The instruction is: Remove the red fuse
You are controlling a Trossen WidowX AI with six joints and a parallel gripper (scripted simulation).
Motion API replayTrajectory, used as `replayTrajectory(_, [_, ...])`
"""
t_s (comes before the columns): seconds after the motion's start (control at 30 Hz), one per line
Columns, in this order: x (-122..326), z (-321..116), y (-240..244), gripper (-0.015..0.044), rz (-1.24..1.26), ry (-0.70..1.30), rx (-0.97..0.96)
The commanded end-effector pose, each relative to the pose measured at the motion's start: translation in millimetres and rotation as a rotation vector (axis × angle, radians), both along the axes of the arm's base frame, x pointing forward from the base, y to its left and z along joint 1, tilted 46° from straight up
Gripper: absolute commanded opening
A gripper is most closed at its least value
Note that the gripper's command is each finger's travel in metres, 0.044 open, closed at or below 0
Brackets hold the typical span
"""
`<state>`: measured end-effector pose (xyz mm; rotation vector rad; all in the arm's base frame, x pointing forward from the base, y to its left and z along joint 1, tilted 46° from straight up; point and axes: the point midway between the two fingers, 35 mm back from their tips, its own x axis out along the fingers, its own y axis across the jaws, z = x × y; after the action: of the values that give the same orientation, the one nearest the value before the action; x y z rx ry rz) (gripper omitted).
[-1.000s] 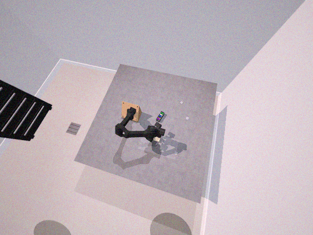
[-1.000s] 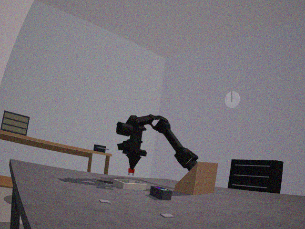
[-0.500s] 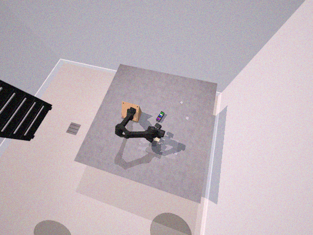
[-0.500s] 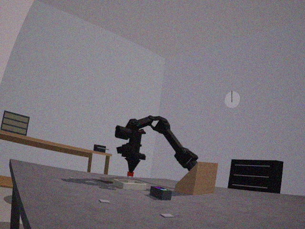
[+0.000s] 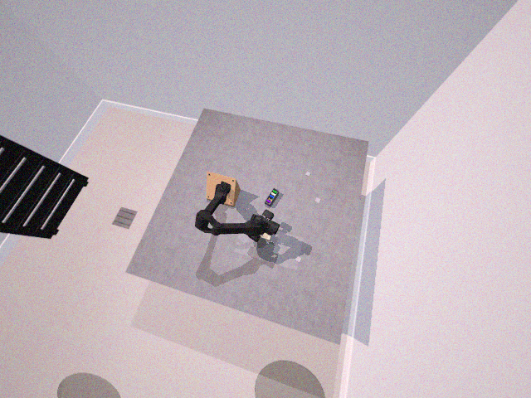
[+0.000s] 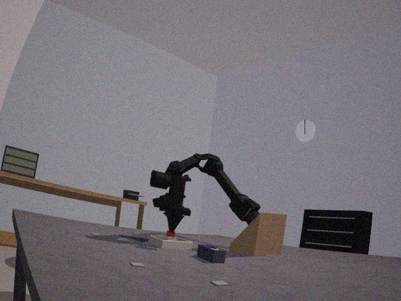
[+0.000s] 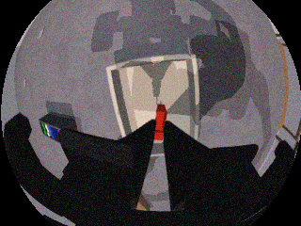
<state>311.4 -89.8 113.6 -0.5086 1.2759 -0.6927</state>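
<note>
Exterior view: gripper (image 6: 170, 230) points straight down, jaws clamped narrow on the red fuse (image 6: 170, 233), which sits low at the white tray (image 6: 171, 242), right at its rim level; contact with the tray floor cannot be told. Wrist view: red fuse (image 7: 161, 121) stands upright between the fingertips, over the tray (image 7: 119, 97) interior. Fuse block (image 6: 212, 253) with the remaining coloured fuses lies apart on the grey table (image 6: 97, 275), beside the wooden arm base (image 6: 264, 234).
</note>
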Motion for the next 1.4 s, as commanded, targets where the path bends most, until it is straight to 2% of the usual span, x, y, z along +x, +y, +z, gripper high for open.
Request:
replayTrajectory(0.0, [0,0,0,0.0026,0.0,0.0,0.0])
replayTrajectory(0.4, [0,1,2,0.033,0.0,0.001,0.0])
replayTrajectory(0.57, [-6,24,28,0.033,0.002,0.012,0.003])
replayTrajectory(1.37, [-6,23,28,0.033,0.008,0.016,0.006])
